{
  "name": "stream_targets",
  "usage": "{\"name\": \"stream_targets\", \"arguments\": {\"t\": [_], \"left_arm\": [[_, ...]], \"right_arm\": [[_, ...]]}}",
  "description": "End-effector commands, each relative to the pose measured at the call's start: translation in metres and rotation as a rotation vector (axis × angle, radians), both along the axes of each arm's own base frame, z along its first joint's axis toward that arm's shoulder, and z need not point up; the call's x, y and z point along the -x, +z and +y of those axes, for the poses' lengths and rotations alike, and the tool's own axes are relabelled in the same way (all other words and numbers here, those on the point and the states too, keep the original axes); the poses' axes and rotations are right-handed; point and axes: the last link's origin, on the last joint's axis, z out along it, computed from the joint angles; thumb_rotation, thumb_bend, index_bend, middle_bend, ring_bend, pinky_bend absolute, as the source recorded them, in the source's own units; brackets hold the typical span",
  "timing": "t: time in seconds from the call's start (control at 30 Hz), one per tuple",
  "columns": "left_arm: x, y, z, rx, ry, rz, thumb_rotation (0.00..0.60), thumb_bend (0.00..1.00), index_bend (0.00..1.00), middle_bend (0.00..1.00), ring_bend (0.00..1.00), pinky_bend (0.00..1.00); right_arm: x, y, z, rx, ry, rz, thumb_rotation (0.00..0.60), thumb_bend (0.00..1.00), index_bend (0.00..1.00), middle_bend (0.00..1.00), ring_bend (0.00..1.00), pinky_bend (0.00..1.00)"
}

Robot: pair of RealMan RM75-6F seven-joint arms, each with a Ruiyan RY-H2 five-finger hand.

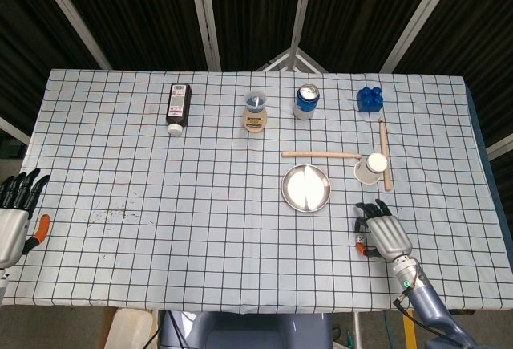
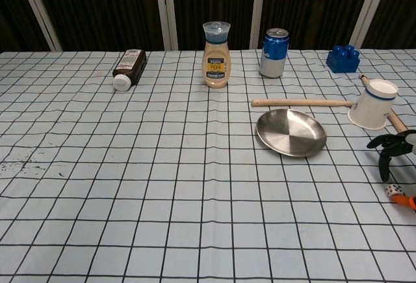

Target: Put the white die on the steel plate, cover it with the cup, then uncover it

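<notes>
White die on the cloth near the table's right edge, well apart from steel plate, right under the right hand. Fingers curl down over it w/ a gap; orange thumb tip just beside the die. Can't tell if it's touching or pinched. Cup stands upside down, beyond the plate. Left hand at far left edge, fingers apart, holding nothing.

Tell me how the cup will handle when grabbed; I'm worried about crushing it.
The cup looks like thin paper, so probably light and easily dented. It stands upside down by a wooden stick, so a nudge may tip it. Its sides likely give the right robot hand an easy hold.
</notes>
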Motion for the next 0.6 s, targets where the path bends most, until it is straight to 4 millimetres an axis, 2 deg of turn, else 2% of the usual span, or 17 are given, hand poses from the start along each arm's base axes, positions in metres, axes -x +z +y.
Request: {"name": "stream_targets", "arguments": {"t": [0.03, 0.6], "left_arm": [[0.0000, 0.0000, 0.0000, 0.000, 0.000, 0.001, 0.600, 0.71, 0.07, 0.00, 0.00, 0.00], [0.0001, -0.0013, -0.0001, 0.003, 0.006, 0.009, 0.600, 0.71, 0.07, 0.00, 0.00, 0.00]], "right_arm": [[0.0008, -0.0006, -0.0003, -0.002, -0.003, 0.003, 0.600, 0.30, 0.51, 0.16, 0.14, 0.00], [0.0052, 0.0075, -0.0008, 0.014, -0.014, 0.008, 0.600, 0.30, 0.51, 0.16, 0.14, 0.00]]}}
